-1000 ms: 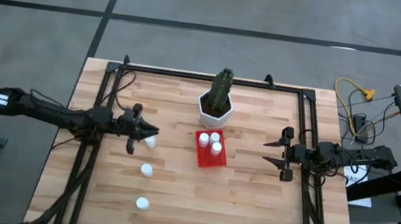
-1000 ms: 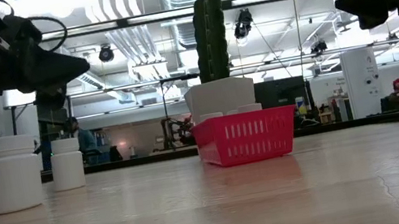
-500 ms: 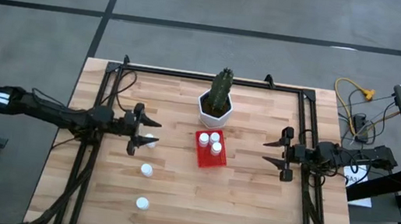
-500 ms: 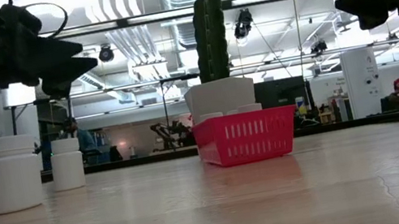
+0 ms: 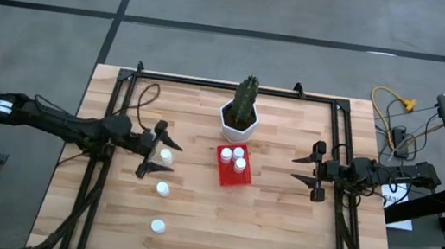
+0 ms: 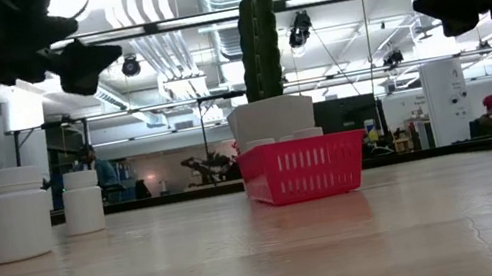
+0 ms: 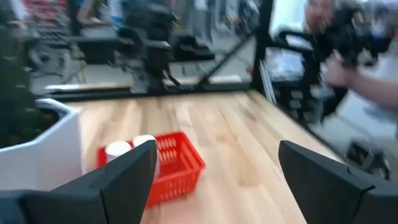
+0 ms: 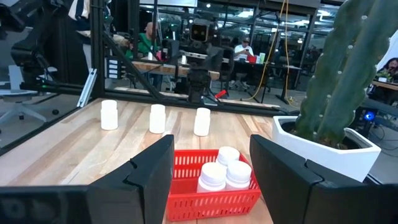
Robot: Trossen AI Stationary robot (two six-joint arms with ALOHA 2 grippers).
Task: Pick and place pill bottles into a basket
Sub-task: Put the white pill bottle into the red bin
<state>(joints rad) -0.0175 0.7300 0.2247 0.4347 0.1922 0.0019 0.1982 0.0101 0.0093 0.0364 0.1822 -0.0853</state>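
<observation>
Two tools spread: left tool (image 5: 158,149) tilted over nearest pill bottle (image 5: 166,157); right tool (image 5: 307,171) level, idle.

Left arm reaches in from the table's left edge, high and nearly level. Left gripper (image 5: 161,147) fingers spread wide, tips pointing toward table centre, raised off the surface. Right arm comes in from the right edge, held level. Right gripper (image 5: 301,171) fingers also apart, pointing toward centre, hanging above the table.
</observation>
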